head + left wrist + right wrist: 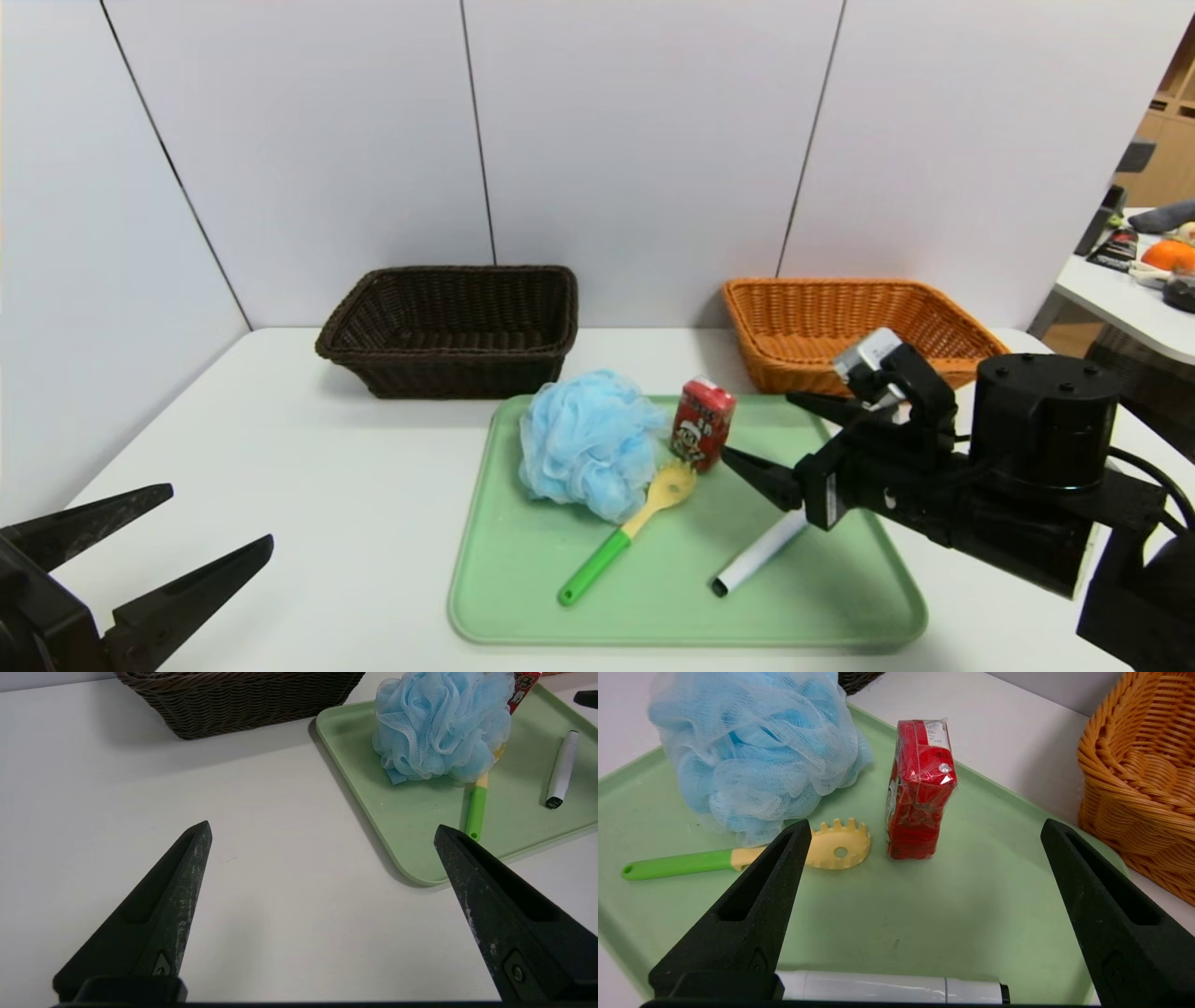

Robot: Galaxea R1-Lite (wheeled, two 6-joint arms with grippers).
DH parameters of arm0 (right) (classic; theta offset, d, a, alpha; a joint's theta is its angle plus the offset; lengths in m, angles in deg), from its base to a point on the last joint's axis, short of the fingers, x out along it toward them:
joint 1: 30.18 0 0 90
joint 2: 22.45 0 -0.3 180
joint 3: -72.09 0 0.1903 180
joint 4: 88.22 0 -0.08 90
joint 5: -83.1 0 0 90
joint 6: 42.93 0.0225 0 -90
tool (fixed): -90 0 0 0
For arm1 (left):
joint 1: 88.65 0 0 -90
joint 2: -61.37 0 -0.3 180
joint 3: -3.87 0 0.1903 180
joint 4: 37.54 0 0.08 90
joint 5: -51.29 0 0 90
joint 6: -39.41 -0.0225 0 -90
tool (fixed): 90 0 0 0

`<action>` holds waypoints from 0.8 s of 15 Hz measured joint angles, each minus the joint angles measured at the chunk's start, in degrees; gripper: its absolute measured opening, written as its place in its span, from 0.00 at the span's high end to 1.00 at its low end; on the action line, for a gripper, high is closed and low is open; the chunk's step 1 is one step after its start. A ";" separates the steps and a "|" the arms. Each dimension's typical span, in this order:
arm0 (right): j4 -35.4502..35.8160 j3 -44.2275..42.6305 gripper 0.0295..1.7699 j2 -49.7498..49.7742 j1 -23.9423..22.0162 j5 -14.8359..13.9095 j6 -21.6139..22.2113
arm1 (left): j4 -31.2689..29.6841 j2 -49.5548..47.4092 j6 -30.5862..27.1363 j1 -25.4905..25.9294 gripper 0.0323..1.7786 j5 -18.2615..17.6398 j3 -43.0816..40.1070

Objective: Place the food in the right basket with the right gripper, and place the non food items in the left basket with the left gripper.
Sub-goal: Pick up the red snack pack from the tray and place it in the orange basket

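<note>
A green tray [672, 607] holds a blue bath pouf [588, 443], a red snack pack [702, 422] standing upright, a pasta spoon [625, 532] with a yellow head and green handle, and a white marker [758, 553]. My right gripper [758, 427] hovers open over the tray's right part, a short way from the red snack pack [920, 793], with the marker [887, 987] lying under the wrist. Nothing is between its fingers. My left gripper [218, 513] is open and empty over bare table at the near left, apart from the tray [420, 826].
The dark brown basket [448, 369] stands at the back left and the orange basket [794, 369] at the back right, both behind the tray. White wall panels close the back. A second table [1120, 299] with clutter is at the far right.
</note>
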 joint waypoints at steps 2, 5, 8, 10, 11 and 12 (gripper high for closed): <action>3.24 -0.94 0.04 -3.97 -0.11 -0.05 -0.18 | 0.00 0.09 0.02 0.00 0.05 0.00 -0.04; 4.63 -4.67 0.04 -9.07 0.16 -0.50 -1.21 | -0.09 0.11 0.02 0.02 0.05 0.00 -0.34; 4.51 -8.67 0.04 -12.62 0.57 -0.61 -2.21 | -0.09 -0.04 0.02 0.05 0.05 -0.02 -0.74; 4.40 -10.46 0.04 -14.23 0.61 -0.61 -3.30 | -0.12 -0.15 0.00 0.06 0.05 0.00 -0.96; 4.40 -10.87 0.04 -14.85 0.61 -0.61 -3.41 | -0.09 -0.20 -0.04 0.06 0.05 0.00 -1.11; 4.44 -10.98 0.07 -15.24 0.61 -0.66 -3.46 | -0.11 -0.23 -0.09 0.06 0.05 0.04 -1.22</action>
